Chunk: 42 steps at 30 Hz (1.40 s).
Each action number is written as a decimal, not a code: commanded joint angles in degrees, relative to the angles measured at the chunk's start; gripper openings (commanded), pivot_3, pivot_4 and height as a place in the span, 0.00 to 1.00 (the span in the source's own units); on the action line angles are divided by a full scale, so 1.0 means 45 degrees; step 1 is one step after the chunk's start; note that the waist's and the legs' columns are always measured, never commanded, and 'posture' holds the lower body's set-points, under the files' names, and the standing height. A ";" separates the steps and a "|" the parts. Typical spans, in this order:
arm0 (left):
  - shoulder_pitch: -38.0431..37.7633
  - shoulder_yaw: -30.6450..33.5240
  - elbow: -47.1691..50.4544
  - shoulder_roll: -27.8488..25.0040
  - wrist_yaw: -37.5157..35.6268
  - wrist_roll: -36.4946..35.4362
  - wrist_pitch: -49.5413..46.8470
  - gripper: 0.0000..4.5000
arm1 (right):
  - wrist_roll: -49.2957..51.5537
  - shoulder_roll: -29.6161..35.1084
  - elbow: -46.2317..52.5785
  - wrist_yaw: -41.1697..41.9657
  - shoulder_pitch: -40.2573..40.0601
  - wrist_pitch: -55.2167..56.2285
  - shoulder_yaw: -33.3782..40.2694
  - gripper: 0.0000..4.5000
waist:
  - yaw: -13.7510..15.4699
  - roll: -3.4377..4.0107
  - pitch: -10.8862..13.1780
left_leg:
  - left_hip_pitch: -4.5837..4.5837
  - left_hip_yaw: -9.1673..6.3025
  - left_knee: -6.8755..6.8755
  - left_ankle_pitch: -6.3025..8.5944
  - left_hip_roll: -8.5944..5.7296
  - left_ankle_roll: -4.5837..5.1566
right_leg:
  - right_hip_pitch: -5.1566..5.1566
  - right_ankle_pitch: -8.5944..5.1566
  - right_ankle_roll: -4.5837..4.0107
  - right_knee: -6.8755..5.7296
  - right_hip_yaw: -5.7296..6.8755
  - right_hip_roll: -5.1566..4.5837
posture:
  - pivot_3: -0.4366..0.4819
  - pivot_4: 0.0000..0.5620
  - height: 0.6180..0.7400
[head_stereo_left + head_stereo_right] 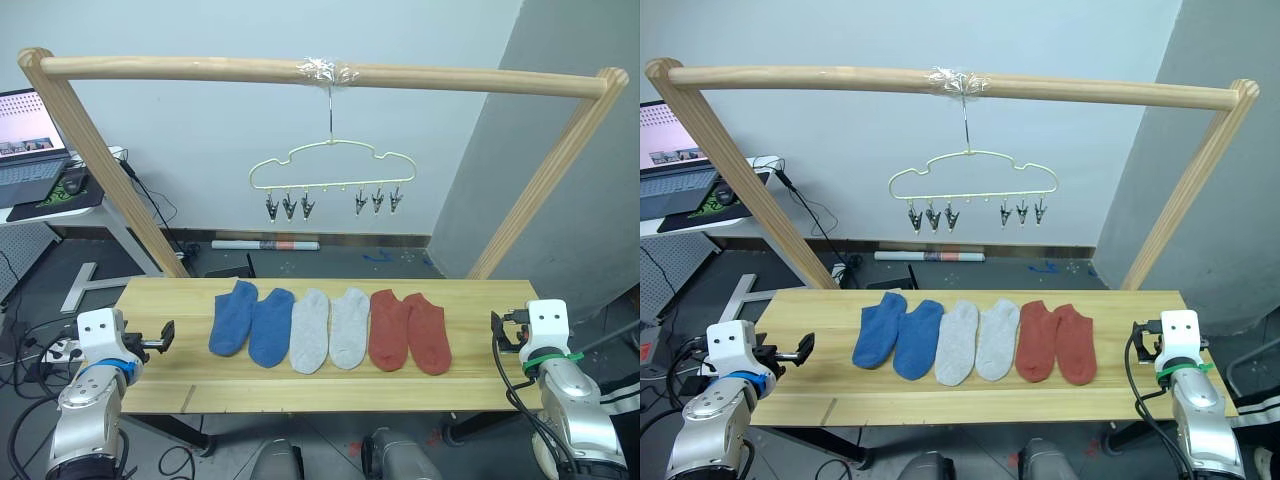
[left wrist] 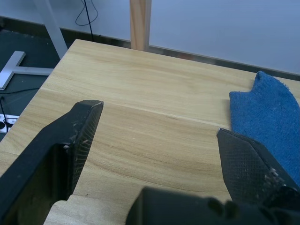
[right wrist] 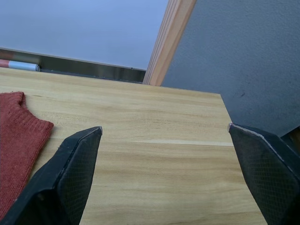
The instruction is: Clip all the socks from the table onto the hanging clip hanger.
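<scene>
Since nothing's been picked up yet, it's all about how this stuff will handle. Biggest thing first: the table is a long plank top, and the round wooden pole frame stands over it with the clip hanger hooked at the middle of the top bar, hanging free well above the wood. That hanger is thin wire, so it'll probably swing and twist the moment a clip gets pushed; steadying it with one arm looks smart.

All six socks lie flat in a row mid-table, side by side and touching: two blue on the robot's left, two light grey in the middle, two rust red on the right. They look soft, light and floppy, so no weight to worry about, but they'll droop and fold when lifted. Best guess is to pinch one at the cuff edge, the end facing the hanger, so a clean edge goes into a clip.

The clips are tiny, three and three, all empty.

The left gripper sits near the left table edge, just beside the outer blue sock, fingers spread wide, holding nothing. The right gripper is over bare wood past the red pair, also wide open and empty.
</scene>
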<state>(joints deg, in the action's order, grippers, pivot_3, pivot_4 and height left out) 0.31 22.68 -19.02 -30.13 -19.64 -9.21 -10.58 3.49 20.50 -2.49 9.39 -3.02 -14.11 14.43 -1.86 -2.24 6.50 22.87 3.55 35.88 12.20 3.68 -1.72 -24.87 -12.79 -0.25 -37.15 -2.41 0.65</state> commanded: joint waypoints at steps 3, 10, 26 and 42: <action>0.0072 0.0370 0.0094 -0.0294 0.0038 -0.0167 0.0402 0.99 | -0.0036 0.0195 0.0453 -0.0031 0.0080 0.0136 0.0176 1.00 | 0.0001 -0.0001 -0.0001 | 0.0000 0.0000 0.0000 0.0000 0.0000 0.0000 | 0.0000 0.0000 0.0000 -0.0001 0.0001 0.0001 | 0.49 0.19 1.00; -0.0071 0.0476 0.0218 -0.0333 -0.0005 -0.0214 0.0547 0.99 | -0.0062 0.0183 0.0492 0.0024 0.0053 0.0142 0.0130 1.00 | 0.0001 -0.0001 -0.0001 | -0.0001 0.0001 0.0001 0.0000 -0.0001 0.0000 | 0.0002 0.0001 0.0000 -0.0002 -0.0001 0.0001 | 0.49 0.19 1.00; -0.0515 0.0353 0.5477 0.0704 0.0162 -0.1805 -0.0799 0.99 | 0.0206 0.0720 0.1285 0.1541 0.0884 0.0286 -0.0805 1.00 | 0.0021 0.0006 0.0040 | -0.0012 -0.0007 0.0016 -0.0001 -0.0002 0.0001 | 0.0027 0.0000 0.0000 0.0002 -0.0013 -0.0009 | 0.50 0.26 1.00; 0.2478 -0.2719 0.6636 0.1755 -0.0280 -0.1690 -0.1965 0.51 | 0.1918 0.0139 0.4101 0.5019 0.3280 -0.1090 -0.4033 1.00 | -0.0008 0.0004 0.0519 | -0.0031 -0.0039 0.0023 -0.0001 -0.0013 0.0008 | 0.0092 -0.0008 0.0025 0.0022 -0.0009 0.0058 | 0.42 0.34 1.00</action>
<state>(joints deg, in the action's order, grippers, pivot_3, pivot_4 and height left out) 10.32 11.01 10.55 -22.39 -20.87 -17.50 -20.47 10.62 21.64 14.22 31.72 10.62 -18.45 -3.64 -1.90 -2.23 8.83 22.75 3.37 35.98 12.23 3.62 -1.67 -24.46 -12.86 -0.08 -37.05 -2.45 0.91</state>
